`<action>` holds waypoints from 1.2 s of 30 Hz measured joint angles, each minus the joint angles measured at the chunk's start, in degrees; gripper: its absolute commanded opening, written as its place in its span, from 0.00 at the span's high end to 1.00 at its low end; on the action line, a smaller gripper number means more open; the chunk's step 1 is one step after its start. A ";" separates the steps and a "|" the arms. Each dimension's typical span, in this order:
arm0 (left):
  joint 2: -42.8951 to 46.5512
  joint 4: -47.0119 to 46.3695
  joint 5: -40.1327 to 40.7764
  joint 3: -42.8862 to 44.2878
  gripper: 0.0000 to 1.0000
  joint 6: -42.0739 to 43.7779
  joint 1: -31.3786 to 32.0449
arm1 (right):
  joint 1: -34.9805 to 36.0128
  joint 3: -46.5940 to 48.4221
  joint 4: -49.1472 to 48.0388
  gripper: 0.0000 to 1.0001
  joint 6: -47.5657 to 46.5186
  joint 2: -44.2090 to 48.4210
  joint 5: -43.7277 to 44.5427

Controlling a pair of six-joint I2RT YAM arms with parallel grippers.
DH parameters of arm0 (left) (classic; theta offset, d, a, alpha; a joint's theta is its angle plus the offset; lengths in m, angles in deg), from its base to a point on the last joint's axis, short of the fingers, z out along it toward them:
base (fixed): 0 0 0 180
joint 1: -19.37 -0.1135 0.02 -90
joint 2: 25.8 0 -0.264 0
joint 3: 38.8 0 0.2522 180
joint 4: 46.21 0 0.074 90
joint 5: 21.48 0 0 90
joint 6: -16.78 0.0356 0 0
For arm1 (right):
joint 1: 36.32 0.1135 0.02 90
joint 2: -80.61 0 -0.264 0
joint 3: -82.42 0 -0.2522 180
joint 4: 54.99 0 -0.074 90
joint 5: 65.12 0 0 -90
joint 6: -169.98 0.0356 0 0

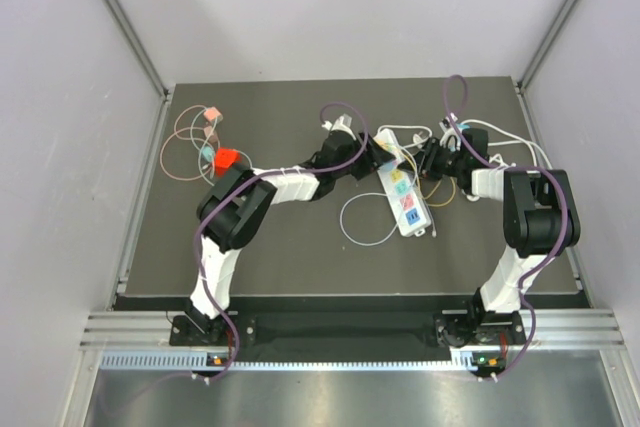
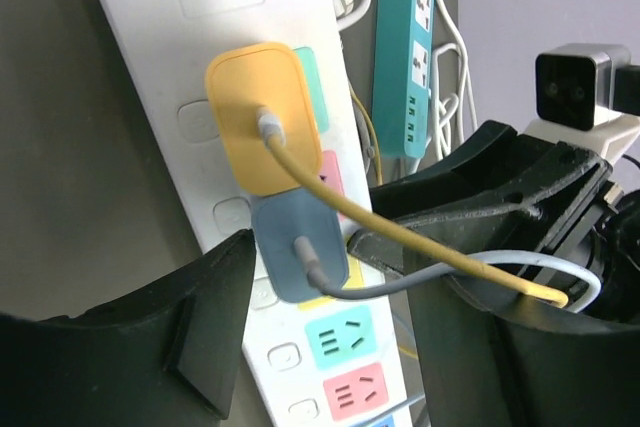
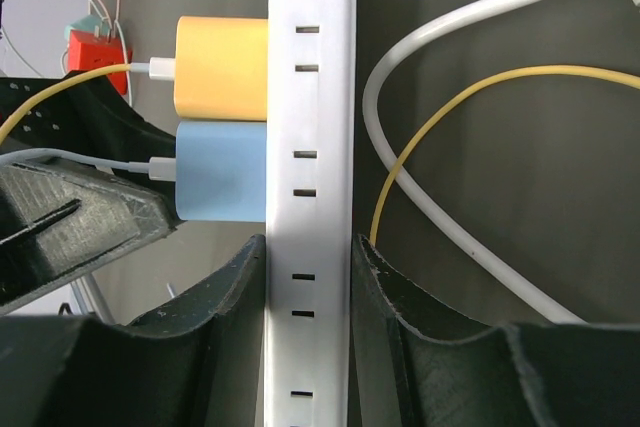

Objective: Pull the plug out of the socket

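Observation:
A white power strip (image 1: 407,199) lies mid-table with a yellow plug (image 2: 262,117) and a blue plug (image 2: 300,252) seated in it, each trailing a cable. My left gripper (image 2: 322,282) is open, and its fingers (image 2: 185,337) straddle the blue plug without touching it. It sits just left of the strip's far end in the top view (image 1: 375,157). My right gripper (image 3: 308,282) is shut on the strip's edge (image 3: 310,197), just below the blue plug (image 3: 222,172) and yellow plug (image 3: 222,67). It reaches in from the right in the top view (image 1: 432,160).
A teal power strip (image 2: 405,67) lies beyond the white one with white cable coils. A red block (image 1: 226,159) and small pink chargers (image 1: 210,115) with thin cables lie at the far left. A white cable loop (image 1: 365,219) lies left of the strip.

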 measured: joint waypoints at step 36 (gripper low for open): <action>-4.00 13.18 8.72 10.97 1.00 7.37 2.75 | -0.04 -0.26 2.45 1.00 -1.44 2.19 4.79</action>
